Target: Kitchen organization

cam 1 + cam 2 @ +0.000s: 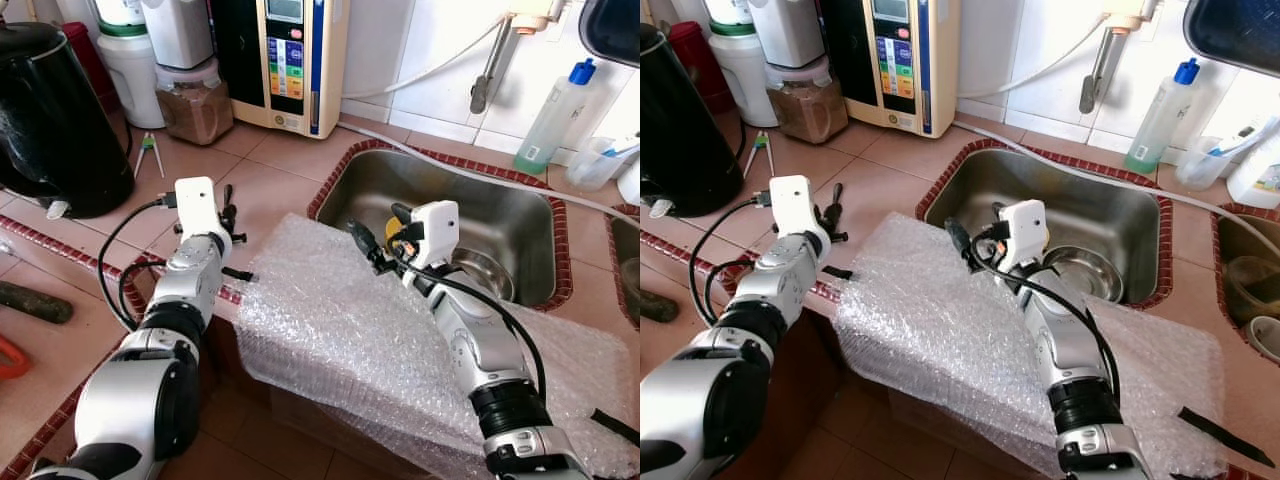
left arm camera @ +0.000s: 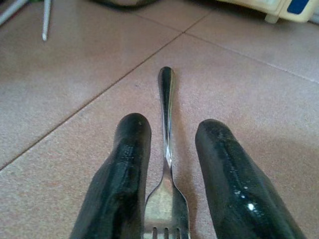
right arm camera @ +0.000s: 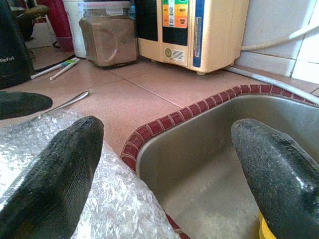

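Now the left gripper point(image 2: 167, 164) stands apart around the silver metal fork point(image 2: 166, 149) on the tiled worktop point(image 2: 239, 84); it should close squarely on the handle. The right gripper point(image 3: 164, 164) is apart too.

Fork point(image 2: 166, 199) tines cut off at the wrist view's edge; bubble wrap point(image 1: 340, 330) hides the counter edge beside the sink point(image 1: 520, 215).
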You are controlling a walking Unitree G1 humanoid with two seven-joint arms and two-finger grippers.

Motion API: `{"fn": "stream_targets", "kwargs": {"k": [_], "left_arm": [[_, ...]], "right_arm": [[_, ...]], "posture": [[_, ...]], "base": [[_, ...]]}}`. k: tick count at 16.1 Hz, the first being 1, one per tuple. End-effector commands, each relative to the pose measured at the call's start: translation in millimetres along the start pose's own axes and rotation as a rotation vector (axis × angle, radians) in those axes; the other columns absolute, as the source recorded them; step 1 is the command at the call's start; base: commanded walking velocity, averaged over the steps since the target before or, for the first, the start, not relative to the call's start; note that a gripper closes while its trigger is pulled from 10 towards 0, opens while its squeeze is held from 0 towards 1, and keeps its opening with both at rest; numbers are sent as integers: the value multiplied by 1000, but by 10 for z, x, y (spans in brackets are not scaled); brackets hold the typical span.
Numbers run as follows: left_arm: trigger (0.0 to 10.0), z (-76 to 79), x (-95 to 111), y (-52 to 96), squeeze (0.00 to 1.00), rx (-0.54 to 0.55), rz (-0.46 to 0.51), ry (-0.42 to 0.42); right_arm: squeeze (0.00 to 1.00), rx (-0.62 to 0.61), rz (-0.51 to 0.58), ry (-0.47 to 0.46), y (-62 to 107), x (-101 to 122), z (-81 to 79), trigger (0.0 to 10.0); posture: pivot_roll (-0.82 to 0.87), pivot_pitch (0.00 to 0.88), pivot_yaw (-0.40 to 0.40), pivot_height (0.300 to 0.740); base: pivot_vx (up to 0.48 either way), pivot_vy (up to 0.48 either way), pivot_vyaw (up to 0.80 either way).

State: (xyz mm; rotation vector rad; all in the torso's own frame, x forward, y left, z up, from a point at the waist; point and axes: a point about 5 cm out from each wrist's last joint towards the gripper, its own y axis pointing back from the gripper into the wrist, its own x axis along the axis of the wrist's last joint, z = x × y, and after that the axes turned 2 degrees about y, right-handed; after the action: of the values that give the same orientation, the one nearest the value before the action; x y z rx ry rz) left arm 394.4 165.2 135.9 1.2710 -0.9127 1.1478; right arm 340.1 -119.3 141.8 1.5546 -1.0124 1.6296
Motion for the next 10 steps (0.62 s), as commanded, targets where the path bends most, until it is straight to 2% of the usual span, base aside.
{"fn": "stream_targets", "kwargs": {"k": [1,6,9,10], "left_arm": [[10000,43,51,-15,1000,-5,-5,16],[10000,25,49,-27,1000,23,-31,62],[10000,-13,9,-29,1000,56,-80,45],[10000,-25,-28,-25,0,54,-107,46]], "right_arm": [[0,-3,9,15,8,27,-3,10000],[0,-5,8,13,23,18,-19,10000],[0,-9,7,10,31,10,-23,10000],[0,-10,7,9,32,7,-27,10000]], "posture": [[-76,0,20,740],[-80,0,26,740],[-82,1,31,740],[-84,2,33,740]], "base": [[0,0,0],[0,0,0],[0,0,0],[0,0,0]]}}
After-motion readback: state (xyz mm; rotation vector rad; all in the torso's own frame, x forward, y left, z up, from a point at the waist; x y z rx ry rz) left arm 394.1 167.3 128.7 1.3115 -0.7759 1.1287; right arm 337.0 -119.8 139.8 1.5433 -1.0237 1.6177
